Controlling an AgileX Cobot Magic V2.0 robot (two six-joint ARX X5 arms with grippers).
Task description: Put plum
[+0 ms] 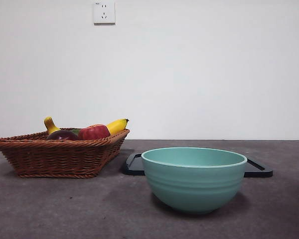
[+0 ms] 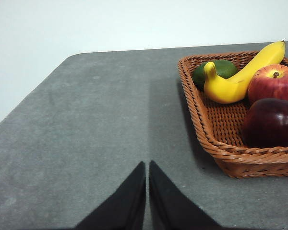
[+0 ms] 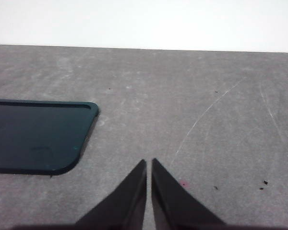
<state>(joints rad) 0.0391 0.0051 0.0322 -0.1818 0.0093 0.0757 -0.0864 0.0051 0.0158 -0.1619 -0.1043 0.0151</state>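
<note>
The left gripper [image 2: 147, 165] hangs over bare grey table [image 2: 101, 120] with its two black jaws pressed together, only a hairline seam between them, and nothing held; the wicker basket [image 2: 201, 129] sits ahead of those jaws and off to one side, well apart from the tips, its woven corner the nearest part; inside it the plum [image 2: 271, 122], dark maroon and glossy, lies against the basket's near wall, closest of the fruit to the jaws; the red apple [image 2: 273, 82] rests just behind the plum and touches it, the banana [image 2: 240, 76] curves across the basket beyond, and a green fruit [image 2: 221, 69] shows partly behind the banana's stalk end; the right gripper [image 3: 149, 163] likewise has its jaws closed on nothing, tips meeting above scuffed tabletop; a dark tray [image 3: 38, 134] lies flat ahead of and beside these jaws, its rounded corner near but not touching them; in the front view neither arm appears; the basket stands at one side with the plum just showing above its rim, and a pale green bowl [image 1: 193, 179] stands in front of the tray, apart from the basket; a wall socket [image 1: 104, 12] sits high on the white wall.
</note>
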